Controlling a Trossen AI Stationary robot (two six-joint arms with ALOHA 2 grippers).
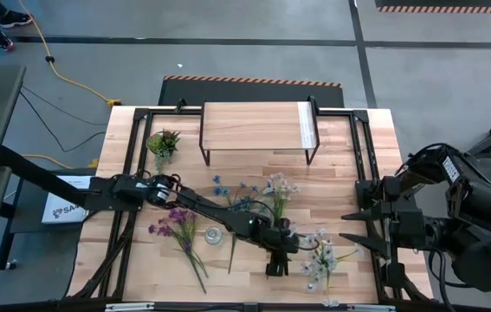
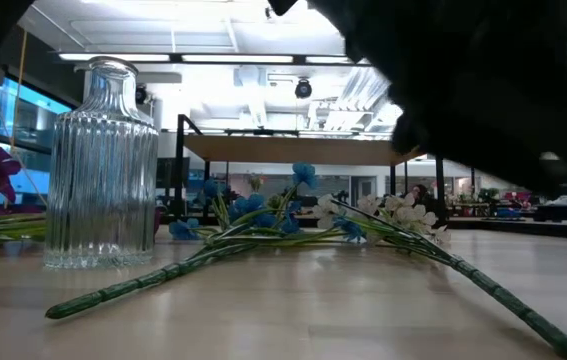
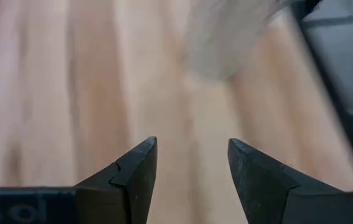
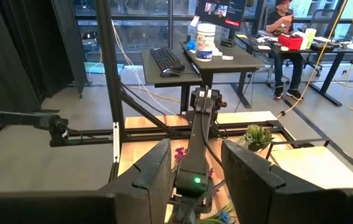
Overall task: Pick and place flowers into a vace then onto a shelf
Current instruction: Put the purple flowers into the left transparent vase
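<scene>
Left gripper (image 1: pixel 275 264) reaches low over the light wood-plank bench (image 1: pixel 349 173) at about 6 o'clock, jaws apart, nothing between them. Right gripper (image 1: pixel 355 225) waits at 3 o'clock by the bench edge, jaws apart and empty. Artificial purple, blue and white flowers on thin green stems (image 1: pixel 228 217) lie loose mid-bench. Ribbed clear glass vase (image 2: pixel 101 165) stands upright among them. Wood-topped black-legged shelf (image 1: pixel 258 126) sits at 12 o'clock.
</scene>
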